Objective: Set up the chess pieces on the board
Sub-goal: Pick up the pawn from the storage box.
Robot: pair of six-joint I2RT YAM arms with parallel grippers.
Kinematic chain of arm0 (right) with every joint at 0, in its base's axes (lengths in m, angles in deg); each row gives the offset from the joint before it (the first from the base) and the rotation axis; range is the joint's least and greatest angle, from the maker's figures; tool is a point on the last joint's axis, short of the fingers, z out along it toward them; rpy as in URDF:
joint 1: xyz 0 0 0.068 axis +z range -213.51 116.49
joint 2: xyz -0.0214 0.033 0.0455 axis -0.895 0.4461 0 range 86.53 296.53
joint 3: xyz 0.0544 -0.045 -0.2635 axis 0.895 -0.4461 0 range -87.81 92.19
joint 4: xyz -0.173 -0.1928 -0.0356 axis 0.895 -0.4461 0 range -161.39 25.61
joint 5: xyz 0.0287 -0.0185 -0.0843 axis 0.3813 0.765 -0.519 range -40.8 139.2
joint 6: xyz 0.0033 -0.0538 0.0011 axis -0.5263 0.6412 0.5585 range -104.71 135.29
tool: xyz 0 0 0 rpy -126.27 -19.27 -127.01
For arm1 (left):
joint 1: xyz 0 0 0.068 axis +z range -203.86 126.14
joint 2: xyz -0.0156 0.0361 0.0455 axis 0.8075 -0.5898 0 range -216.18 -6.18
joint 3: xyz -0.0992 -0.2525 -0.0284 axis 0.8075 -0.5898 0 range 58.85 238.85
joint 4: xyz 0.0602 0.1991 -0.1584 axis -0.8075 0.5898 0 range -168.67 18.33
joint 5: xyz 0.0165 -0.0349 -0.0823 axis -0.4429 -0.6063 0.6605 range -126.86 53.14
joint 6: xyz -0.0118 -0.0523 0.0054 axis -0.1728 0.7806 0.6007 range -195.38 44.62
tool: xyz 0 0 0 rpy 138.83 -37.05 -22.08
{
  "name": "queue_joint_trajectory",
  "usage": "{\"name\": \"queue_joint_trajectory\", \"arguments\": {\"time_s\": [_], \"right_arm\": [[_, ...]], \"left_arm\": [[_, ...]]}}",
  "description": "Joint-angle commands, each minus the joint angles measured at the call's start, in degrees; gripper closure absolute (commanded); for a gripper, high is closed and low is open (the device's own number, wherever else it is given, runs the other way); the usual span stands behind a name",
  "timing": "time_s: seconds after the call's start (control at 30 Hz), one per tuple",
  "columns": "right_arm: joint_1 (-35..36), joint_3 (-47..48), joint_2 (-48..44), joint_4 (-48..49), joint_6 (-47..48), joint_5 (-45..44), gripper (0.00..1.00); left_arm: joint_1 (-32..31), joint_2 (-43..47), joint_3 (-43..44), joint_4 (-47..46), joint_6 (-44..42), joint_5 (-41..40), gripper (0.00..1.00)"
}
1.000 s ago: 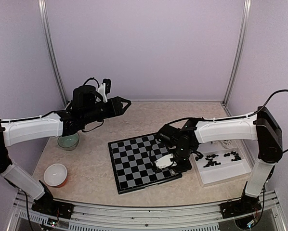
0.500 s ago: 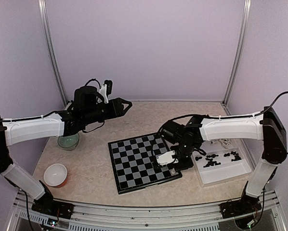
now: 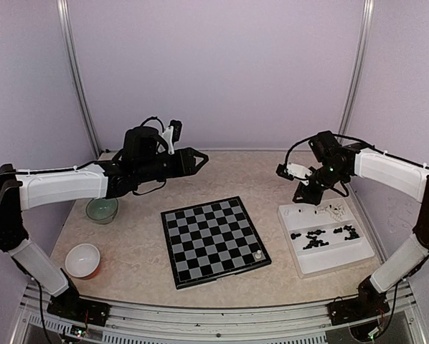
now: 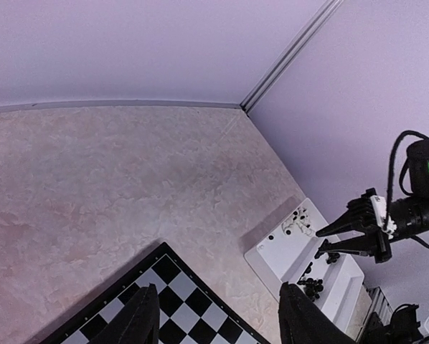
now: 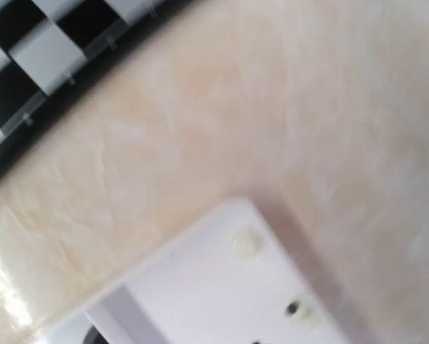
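**Left fingers** (image 4: 144,319): spread, with nothing between them. They hang high above the tabletop (image 3: 135,236), beyond the far corner of the board (image 3: 214,240), and point toward the right arm's side. Judged purpose: a parked pose that leaves the work area free for the other arm.

**Right fingers** (image 3: 308,192): positioned over the far end of the tray (image 3: 329,262), angled downward. The right wrist view is blurred and does not show them, but the left wrist view shows them slightly apart, neither spread wide nor pressed together. No piece is seen in them. Judged purpose: lined up over the supply to select a piece.

**Chess pieces:**
- The black pieces (image 3: 318,240) lie in a loose cluster in the middle of the tray, several of them touching.
- A few cream pieces (image 3: 338,210) lie near the tray's far right rim.
- One cream piece (image 3: 257,254) stands on the board, on a square at the near right corner.

**Board:** flat on the tabletop, just left of the tray and not touching it. Every other square is bare, so the setup is judged to be at its start.

**Caution:** the pieces are tiny and crowded. A pick calls for a narrow, centred pinch, or neighbouring pieces may be knocked.

**Other items:** a green bowl (image 3: 101,209) and a white bowl (image 3: 82,259) stand at the left, well apart from the board.
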Motion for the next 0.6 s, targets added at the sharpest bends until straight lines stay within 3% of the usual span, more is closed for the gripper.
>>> {"name": "queue_joint_trajectory", "arguments": {"time_s": [0.0, 0.37, 0.57], "right_arm": [[-6.1, -3.5, 3.1, 2.0, -4.1, 7.1, 0.79], [-7.9, -0.8, 13.3, 4.7, -6.3, 11.7, 0.82], [-7.0, 1.6, 17.4, 5.9, -8.2, 9.8, 0.83]], "left_arm": [[-1.9, -2.1, 4.0, 1.9, -3.0, 0.9, 0.43], [-2.3, -2.9, 4.4, 2.2, -2.8, 1.2, 0.43], [-2.3, -2.7, 4.1, 2.2, -2.6, 1.2, 0.43]]}}
